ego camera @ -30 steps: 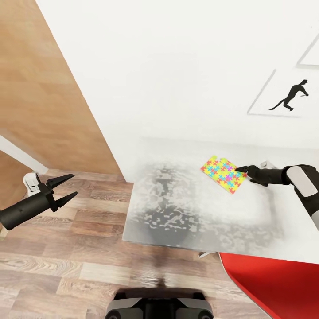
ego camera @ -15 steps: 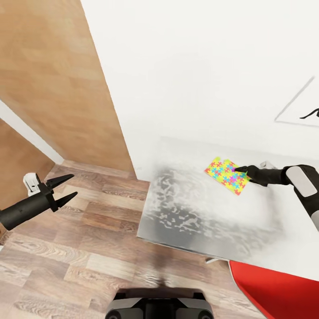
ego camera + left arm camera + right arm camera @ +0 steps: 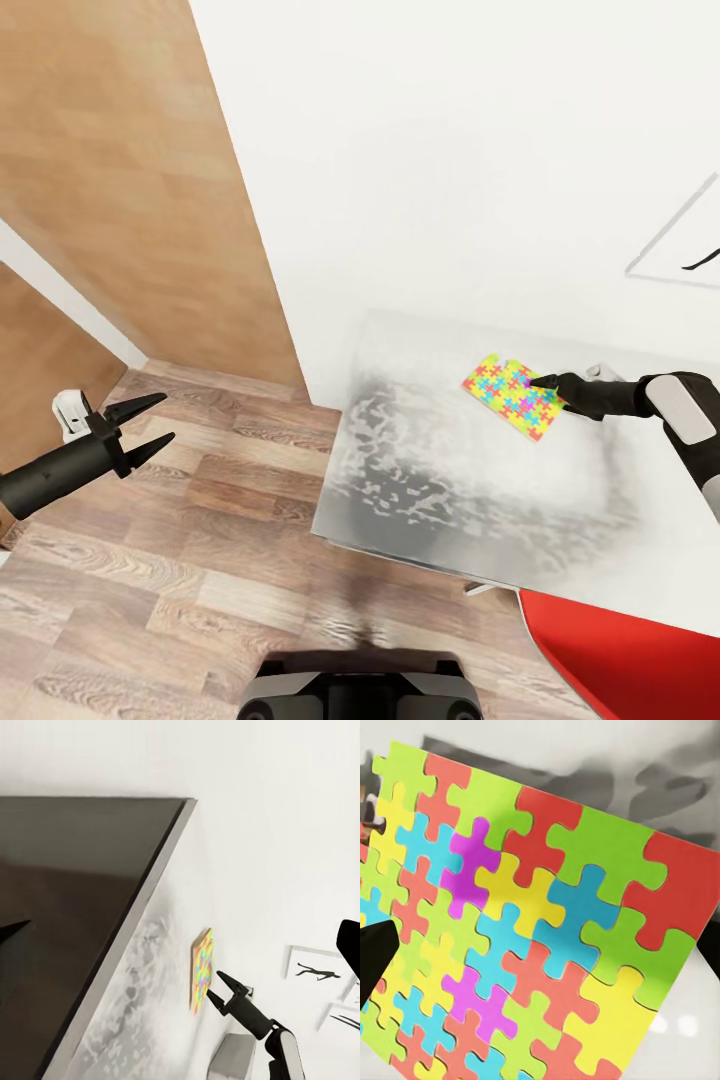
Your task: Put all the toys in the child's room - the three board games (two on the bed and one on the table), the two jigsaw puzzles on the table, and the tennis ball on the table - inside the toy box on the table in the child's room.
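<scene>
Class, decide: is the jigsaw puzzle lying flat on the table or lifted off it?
Lifted. The jigsaw puzzle stands clear of the table, tilted, with the right end effector gripping its edge.

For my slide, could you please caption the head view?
Right gripper holds a jigsaw puzzle above the table.

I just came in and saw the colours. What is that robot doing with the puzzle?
The robot's right hand is holding one jigsaw puzzle by its edge, lifted above the pale marbled table. The left wrist view shows the puzzle tilted up off the tabletop. The left hand is open and holds nothing, out over the wood floor. The puzzle isn't in a toy box yet.
</scene>
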